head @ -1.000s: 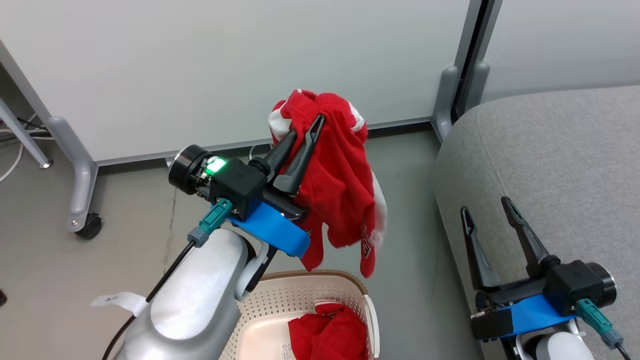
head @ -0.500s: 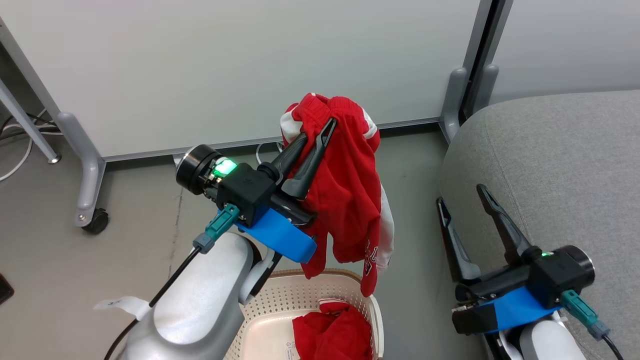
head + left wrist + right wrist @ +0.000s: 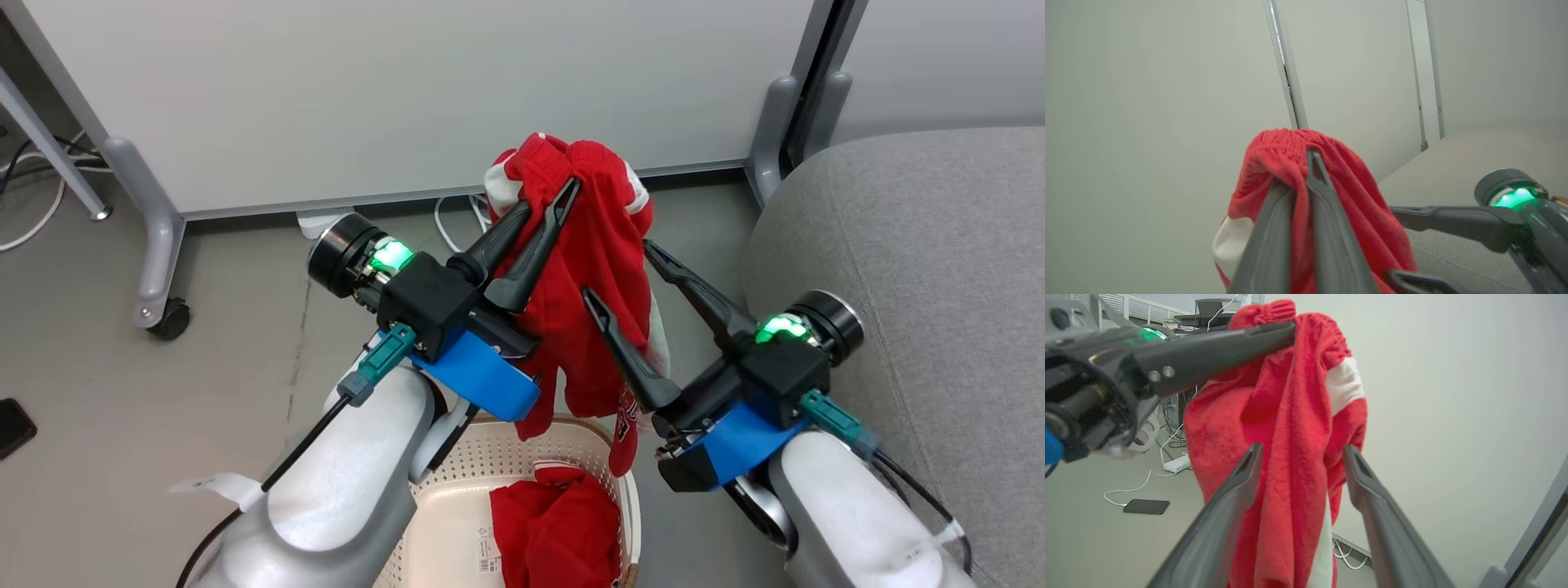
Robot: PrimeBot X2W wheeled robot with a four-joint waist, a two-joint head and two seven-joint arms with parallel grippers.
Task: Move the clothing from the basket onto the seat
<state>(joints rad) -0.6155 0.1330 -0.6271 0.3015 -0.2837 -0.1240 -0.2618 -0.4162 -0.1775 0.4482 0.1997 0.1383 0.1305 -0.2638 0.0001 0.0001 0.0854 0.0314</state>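
1. Grip: the left end effector (image 3: 551, 196) is clenched on a bunched fold at the top of a red garment (image 3: 600, 237) with white panels. Only a pinch of the ribbed edge sits between the fingers, and the rest hangs free in the air. Risk: a pinch this small could slip out under the cloth's own weight or a quick swing.
2. The right end effector (image 3: 619, 269) is released, jaws wide. Its fingers straddle the hanging cloth below the left's grip, with nothing pinched. Risks:
   - If it closes on just an outer layer, that hold may be as weak as the first.
   - A fingertip could snag the knit.
   - If the two arms then pull apart, the fold may be torn from the left's grip.
3. The lower hem hangs just above the basket (image 3: 490, 465). Risk: if carried sideways without more lift, the hem could catch the brown rim and drag or tip the basket.
4. A second red garment (image 3: 555, 523) lies crumpled in the basket base. Nothing is on the sofa (image 3: 939, 229) yet, so I judge the task under halfway.
5. The sofa stands close on the robot's right, and its near edge is rounded. Risk: cloth let go short, on that curve, would likely slide off onto the floor (image 3: 204, 367).
6. A phone (image 3: 1146, 506) and loose cables lie on the floor. A dropped garment could land among them, making it awkward to pick up again.
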